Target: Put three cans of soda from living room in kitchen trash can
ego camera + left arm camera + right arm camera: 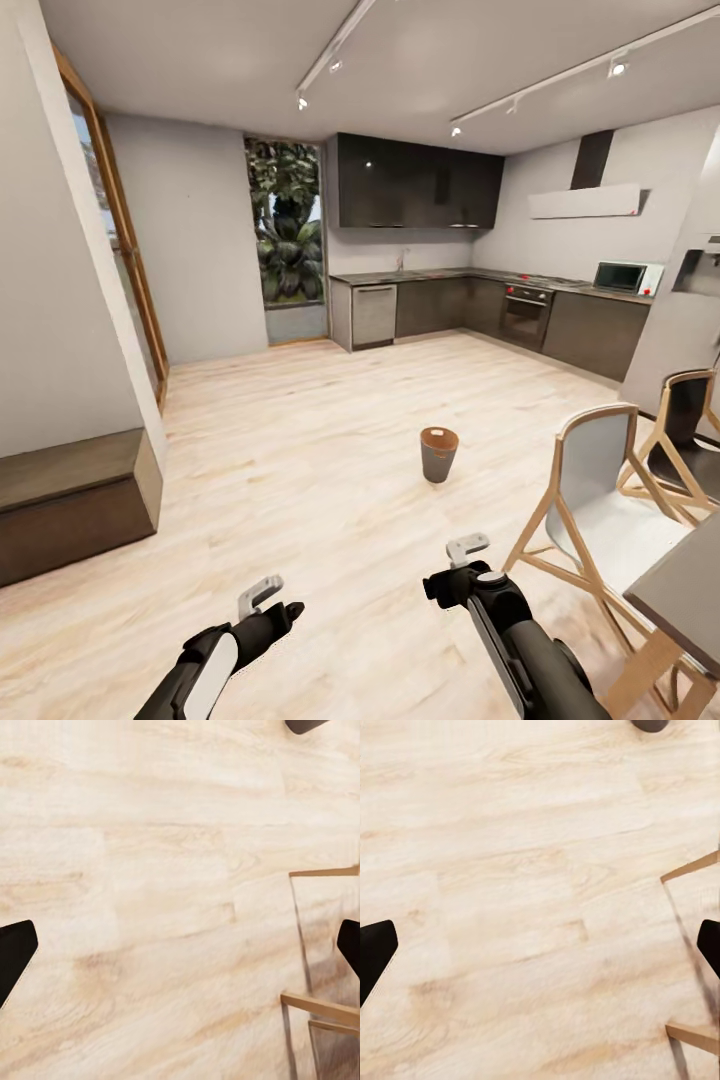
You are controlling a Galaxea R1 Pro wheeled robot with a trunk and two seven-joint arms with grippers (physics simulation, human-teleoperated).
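Observation:
The tash can [438, 453], a small grey bin with a brown inside, stands upright on the light wood floor in the middle of the kitchen. My left gripper [262, 596] and right gripper [467, 549] hang low in front of me, well short of the bin. In the left wrist view the left gripper [180, 952] is open, its dark fingertips [15, 956] wide apart over bare floor. The right gripper [540, 952] is likewise open with nothing between its fingers. A dark round shape [651, 724], likely the bin, is cut by that picture's edge. The soda cans are out of view.
Two wooden chairs [600, 490] and a table corner [685, 590] stand close on my right. A low wooden bench [70, 500] and a wall jut in on the left. Dark cabinets [420, 180], an oven [525, 312] and a microwave [622, 276] line the far wall.

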